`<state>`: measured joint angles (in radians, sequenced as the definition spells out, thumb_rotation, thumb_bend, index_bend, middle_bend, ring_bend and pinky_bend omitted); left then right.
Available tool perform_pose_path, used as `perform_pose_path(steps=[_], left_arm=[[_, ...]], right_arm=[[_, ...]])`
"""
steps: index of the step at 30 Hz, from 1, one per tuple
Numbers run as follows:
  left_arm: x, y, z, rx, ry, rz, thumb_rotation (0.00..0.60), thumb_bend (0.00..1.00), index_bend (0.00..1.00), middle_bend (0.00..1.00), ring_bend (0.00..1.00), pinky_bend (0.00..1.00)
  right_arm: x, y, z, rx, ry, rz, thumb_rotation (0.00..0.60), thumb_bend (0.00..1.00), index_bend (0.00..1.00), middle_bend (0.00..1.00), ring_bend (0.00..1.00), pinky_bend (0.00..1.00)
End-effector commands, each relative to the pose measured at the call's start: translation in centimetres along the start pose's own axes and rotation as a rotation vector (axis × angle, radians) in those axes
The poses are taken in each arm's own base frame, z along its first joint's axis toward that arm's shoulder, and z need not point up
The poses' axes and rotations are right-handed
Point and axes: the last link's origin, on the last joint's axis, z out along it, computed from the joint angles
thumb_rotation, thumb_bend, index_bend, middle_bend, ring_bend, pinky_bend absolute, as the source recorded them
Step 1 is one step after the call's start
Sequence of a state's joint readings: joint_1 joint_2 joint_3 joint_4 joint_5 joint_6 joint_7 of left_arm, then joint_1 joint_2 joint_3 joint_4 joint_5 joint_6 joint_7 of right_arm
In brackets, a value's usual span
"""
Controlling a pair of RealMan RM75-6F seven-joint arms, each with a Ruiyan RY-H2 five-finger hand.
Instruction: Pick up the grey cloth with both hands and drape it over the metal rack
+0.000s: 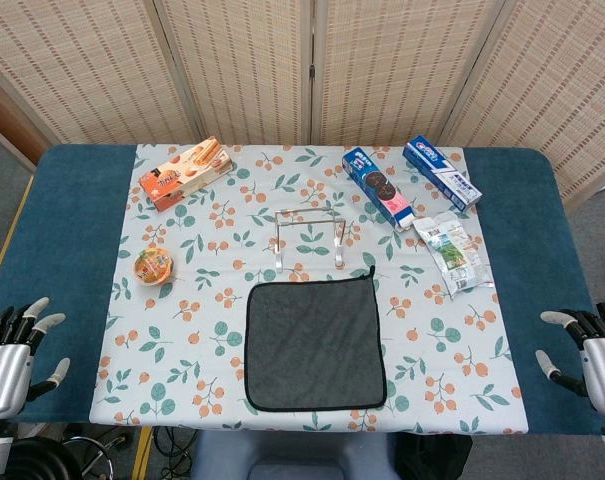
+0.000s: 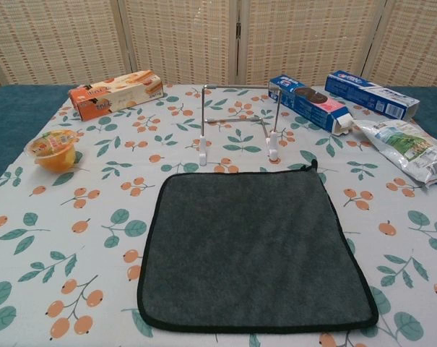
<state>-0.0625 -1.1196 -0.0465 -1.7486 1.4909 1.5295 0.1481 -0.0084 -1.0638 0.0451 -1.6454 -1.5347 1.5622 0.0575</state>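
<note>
Grey cloth (image 2: 256, 249) is lying flat just in front of the metal rack (image 2: 238, 119) while I am holding left hand (image 1: 10, 360) and right hand (image 1: 594, 362) open, empty, at the table's sides.

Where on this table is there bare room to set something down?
Free patches: the floral cloth left of the grey cloth, below the jelly cup; the floral strip right of the grey cloth, below the foil packet; the blue table margins on both sides. The back row is crowded: orange box, metal rack, cookie box, toothpaste box.
</note>
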Motion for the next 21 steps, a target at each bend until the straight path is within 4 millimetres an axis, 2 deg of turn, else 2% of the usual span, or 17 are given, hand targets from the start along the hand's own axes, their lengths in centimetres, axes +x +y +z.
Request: perform_pose_path(steps=[1,11,21], left_arm=[[0.0,0.0,0.0,-0.002,-0.003,0.002,0.600,0.29,0.24,0.12,0.10,0.06],[0.2,0.2,0.4,-0.052,-0.005,0.005,0.600,0.29,0.24,0.12,0.11,0.08],[-0.3,1.7,1.6,-0.188,-0.041,0.042,0.600,0.29,0.24,0.17,0.18,0.18]], right_arm=[[0.1,0.0,0.0,0.000,0.003,0.000,0.600,0.27,0.32,0.33,0.26,0.34],[0.6,-0.1,0.2,0.008,0.029,-0.008,0.600,0.27,0.32,0.33,0.26,0.34],[0.9,-0.5,0.8,0.031,0.028,-0.023,0.600,0.27,0.32,0.33,0.26,0.34]])
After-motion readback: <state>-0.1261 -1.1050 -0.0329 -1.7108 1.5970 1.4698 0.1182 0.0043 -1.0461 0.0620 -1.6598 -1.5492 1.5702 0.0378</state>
